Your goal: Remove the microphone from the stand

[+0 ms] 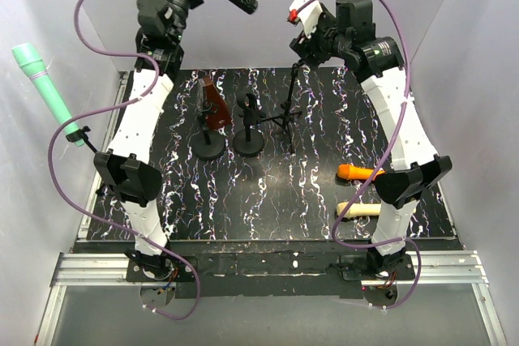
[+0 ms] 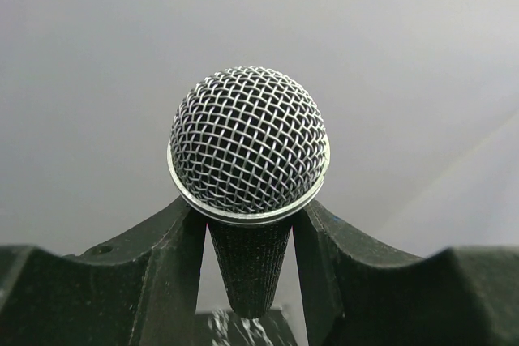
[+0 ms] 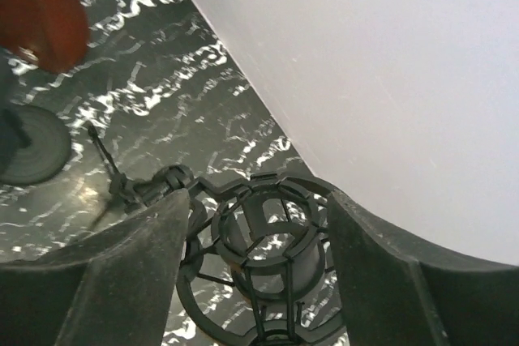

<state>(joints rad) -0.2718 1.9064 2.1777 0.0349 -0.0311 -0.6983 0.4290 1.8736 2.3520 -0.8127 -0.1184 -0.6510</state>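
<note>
My left end effector (image 2: 247, 216) grips the microphone (image 2: 247, 143), held high by the far wall (image 2: 259, 22). My right end effector (image 3: 259, 196) is open, straddling the stand cradle (image 3: 272, 261) at the worktop (image 3: 162, 79) far edge.

Checked for lettering: none legible on microphone (image 2: 247, 143), stand (image 3: 280, 188), or elsewhere in three views; no numbers, no brand marks.

Blk marbled table (image 1: 268, 200): brown-clip stand (image 1: 208, 147), round-base stand (image 1: 249, 143), tripod stand (image 1: 285, 115) mid-back; orange mic (image 1: 357, 172), cream mic (image 1: 358, 210) at rt.

lab test booth: white walls (image 1: 466, 30), aluminium rail (image 1: 93, 269)
</note>
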